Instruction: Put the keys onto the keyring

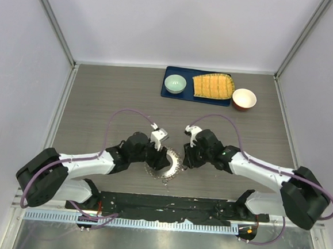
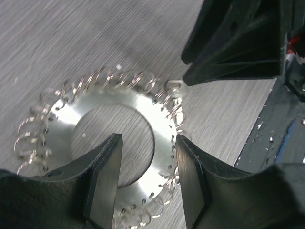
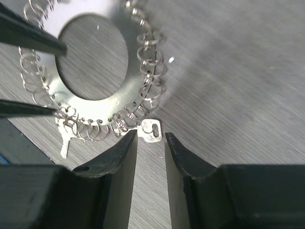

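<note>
Keyring point(image 3: 95, 109): flat shiny disc w/ loops point(image 3: 151, 56)

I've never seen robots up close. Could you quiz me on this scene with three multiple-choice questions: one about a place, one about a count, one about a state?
1. Where is the green bowl?
A) on the blue tray
B) at the table's near edge
C) in a gripper

2. How many bowls are in view?
A) one
B) two
C) four

3. The left gripper is:
A) open
B) shut on a key
C) shut on a bowl

Answers:
1. A: it sits on the tray beside the yellow cloth.
2. B: the green one plus a red-and-white bowl.
3. A: a clear gap shows between its fingers, over the keyring.
</note>
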Controlling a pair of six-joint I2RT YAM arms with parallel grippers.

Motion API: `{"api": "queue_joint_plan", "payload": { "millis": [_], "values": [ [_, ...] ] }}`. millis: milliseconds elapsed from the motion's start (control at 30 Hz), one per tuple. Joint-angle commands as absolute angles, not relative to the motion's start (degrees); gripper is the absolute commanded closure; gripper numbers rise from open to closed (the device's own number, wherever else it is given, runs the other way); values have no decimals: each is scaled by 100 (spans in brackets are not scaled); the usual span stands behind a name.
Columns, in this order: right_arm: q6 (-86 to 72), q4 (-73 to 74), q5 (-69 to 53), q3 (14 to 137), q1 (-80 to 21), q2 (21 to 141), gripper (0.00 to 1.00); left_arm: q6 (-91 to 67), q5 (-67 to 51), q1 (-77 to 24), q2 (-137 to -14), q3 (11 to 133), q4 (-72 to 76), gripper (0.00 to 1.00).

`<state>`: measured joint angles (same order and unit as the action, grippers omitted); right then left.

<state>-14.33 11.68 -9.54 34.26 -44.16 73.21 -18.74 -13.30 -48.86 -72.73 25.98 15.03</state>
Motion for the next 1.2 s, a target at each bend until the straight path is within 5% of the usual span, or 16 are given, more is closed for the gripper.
{"api": "queue_joint_plan", "payload": {
  "millis": [0,333,1167],
  "values": [
    [-1731,1020,-19,3305,-4430,6505,63,-1126,-1897,-4957,-7531,2908,2513,49],
    [-2171,879,1616,2822,-4430,5107,61,-695,-2259,-5159,-8665,3831,2251,59],
    [-2101,870,1705,2777,-4421,4931,61,193,-1582,-5616,-9597,5009,220,64]
  ]
}}
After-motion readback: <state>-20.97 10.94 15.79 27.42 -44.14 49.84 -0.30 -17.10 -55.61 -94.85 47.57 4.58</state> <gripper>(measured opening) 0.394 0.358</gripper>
